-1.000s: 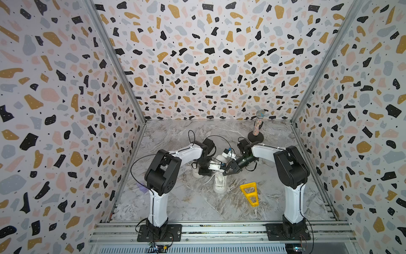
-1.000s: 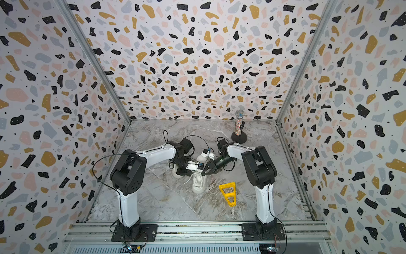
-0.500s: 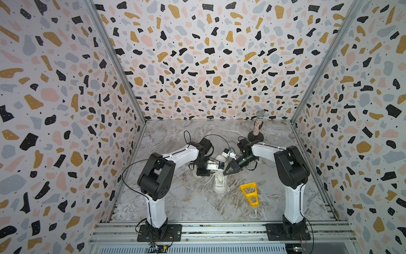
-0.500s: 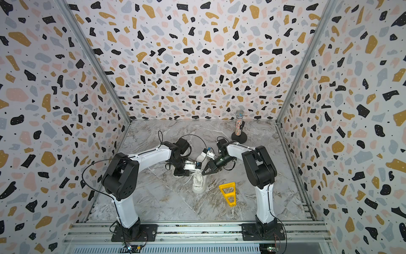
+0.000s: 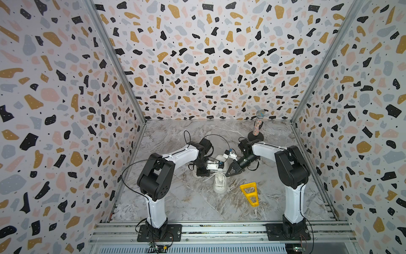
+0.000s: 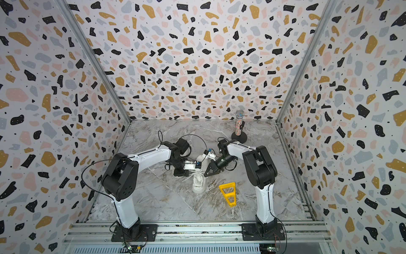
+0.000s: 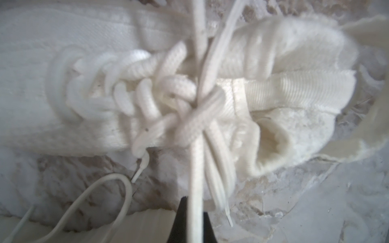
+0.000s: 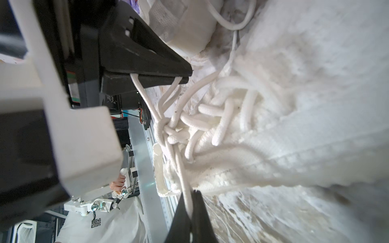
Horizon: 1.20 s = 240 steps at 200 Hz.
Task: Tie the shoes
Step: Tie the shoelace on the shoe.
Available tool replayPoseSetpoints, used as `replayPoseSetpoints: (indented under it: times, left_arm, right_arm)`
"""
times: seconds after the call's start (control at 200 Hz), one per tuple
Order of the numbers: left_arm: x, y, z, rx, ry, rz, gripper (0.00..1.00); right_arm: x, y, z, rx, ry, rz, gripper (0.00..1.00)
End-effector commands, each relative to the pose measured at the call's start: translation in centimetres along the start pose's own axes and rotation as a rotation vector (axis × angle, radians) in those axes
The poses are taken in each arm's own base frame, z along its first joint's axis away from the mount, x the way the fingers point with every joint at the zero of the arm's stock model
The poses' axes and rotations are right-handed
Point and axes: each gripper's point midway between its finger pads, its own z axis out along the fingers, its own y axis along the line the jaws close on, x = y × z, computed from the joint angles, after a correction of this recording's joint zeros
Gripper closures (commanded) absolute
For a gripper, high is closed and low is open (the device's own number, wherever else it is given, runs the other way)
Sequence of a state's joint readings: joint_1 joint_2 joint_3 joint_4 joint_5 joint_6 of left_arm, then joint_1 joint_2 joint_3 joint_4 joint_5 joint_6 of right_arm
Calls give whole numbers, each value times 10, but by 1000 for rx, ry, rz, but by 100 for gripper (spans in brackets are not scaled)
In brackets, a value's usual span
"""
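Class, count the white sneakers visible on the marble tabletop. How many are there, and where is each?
2. One white low-top sneaker lies at the centre in plain view. The second white sneaker sits just left of it, largely hidden. Others could be concealed.

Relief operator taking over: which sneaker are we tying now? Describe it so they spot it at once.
At the middle of the grey marble tabletop, an all-white low-top sneaker lies toe toward the back wall, beside a yellow triangular plastic frame. Unlike the second white sneaker to its left, its laces are pinched by the left gripper and right gripper.
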<state>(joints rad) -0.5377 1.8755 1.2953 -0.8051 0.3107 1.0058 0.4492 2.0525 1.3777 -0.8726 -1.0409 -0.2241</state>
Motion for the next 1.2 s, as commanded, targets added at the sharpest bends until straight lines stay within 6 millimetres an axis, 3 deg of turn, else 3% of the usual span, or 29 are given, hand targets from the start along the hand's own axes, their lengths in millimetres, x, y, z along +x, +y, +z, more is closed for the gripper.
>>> replayPoseSetpoints:
  times: [0.0,0.26,0.441,0.571,0.691,0.866,1.086,1.146,1.196]
  left_arm:
    - [10,-6,-2,22,30,-37,100]
    - [16,-7,0,33,51,-52,100]
    - [8,-11,-2,61,16,-77,100]
    - [0,-11,-5,78,-14,-91,100]
    - [-1,-11,-6,81,-20,-94,100]
    - [-4,-12,-6,95,-33,-106,100]
    - [-6,-12,-6,97,-38,-112,100]
    - [-6,-13,-7,95,-36,-113,100]
    - [-5,-13,-7,94,-34,-113,100]
  right_arm:
    - [-3,12,-17,67,-11,-46,100]
    - [-3,6,-19,114,-4,-44,100]
    - [-10,17,-18,41,-27,-52,100]
    - [-20,21,-26,7,-63,-45,77]
    - [-26,21,-28,-11,-75,-27,70]
    - [-29,13,-25,-8,-69,-9,69]
    - [-22,6,-14,-2,-37,-16,61]
    - [-22,5,-10,3,-30,-20,62]
    - [-24,7,-8,-5,-31,-19,69]
